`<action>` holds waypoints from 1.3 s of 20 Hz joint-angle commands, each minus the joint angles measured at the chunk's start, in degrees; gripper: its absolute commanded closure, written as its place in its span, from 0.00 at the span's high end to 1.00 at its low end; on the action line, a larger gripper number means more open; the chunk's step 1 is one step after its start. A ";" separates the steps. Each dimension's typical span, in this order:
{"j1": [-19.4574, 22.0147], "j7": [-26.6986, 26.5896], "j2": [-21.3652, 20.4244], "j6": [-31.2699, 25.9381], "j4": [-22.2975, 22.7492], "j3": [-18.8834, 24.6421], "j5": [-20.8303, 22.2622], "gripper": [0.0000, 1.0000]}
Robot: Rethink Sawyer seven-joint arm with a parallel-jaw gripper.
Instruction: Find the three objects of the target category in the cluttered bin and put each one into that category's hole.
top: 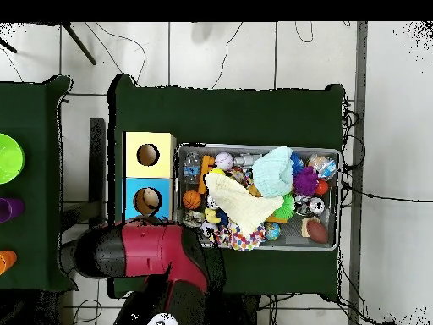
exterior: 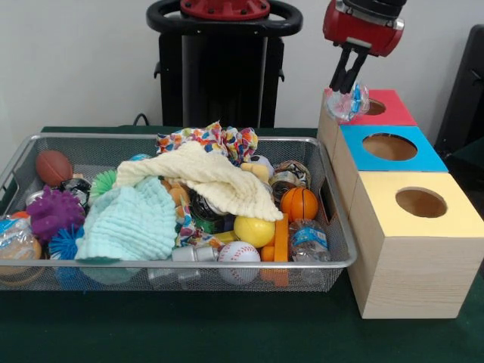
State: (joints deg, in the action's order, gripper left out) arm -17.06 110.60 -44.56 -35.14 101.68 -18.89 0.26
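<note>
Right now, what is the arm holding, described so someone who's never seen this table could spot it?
Find the three wooden boxes in a row beside the wire bin. Over the far, red-topped box, the gripper has its fingers shut on a small clear plastic bottle with a blue label. Unlike everything else, it hangs above the table, just beside that box's hole.

The arm (top: 139, 252) is a thick rounded tube, glossy black at its ends with a crimson band in the middle, and a white round mark shows on the black link at 6 o'clock. The wrist (exterior: 363, 26) has a glossy red shell with a black cap. Two thin black fingers (exterior: 345, 72) hang from the gripper (exterior: 349, 85). The pedestal (exterior: 224, 64) is black, ringed on top, with a red cap.
</note>
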 commanded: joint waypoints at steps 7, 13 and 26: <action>-1.50 15.81 4.02 -6.23 -1.36 0.07 -5.05 0.00; -2.47 15.37 4.47 -7.66 -2.79 -0.83 -6.09 0.00; -2.56 13.70 4.77 -7.72 -3.10 -1.37 -7.44 0.00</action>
State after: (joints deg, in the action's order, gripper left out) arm -20.29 110.65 -41.31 -36.99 100.26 -21.15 -5.11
